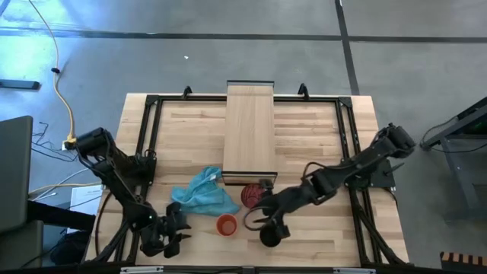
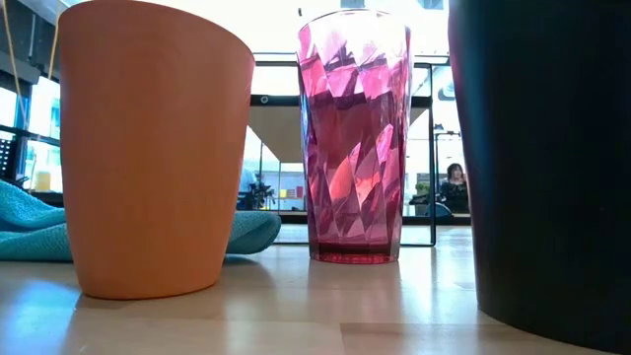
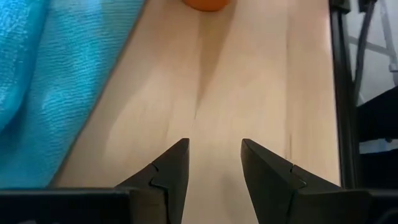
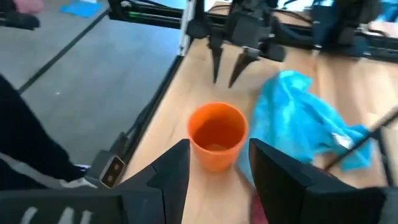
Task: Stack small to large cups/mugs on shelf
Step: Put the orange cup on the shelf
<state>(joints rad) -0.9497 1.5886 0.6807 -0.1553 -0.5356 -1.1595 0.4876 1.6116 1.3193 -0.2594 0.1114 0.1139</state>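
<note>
My right gripper (image 4: 217, 163) spread, aimed at orange cup (image 4: 217, 135); black cup (image 1: 269, 235) mostly under my arm. Left gripper (image 3: 214, 163) spread, idle.

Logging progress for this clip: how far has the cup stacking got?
Nothing is stacked yet. The shelf is bare, and the orange cup, pink cup and black cup stand apart on the table near the cloth. The right gripper, fingers open, points at the orange cup. The left gripper waits open near the table's front edge. All stacking and shelving remains.
</note>
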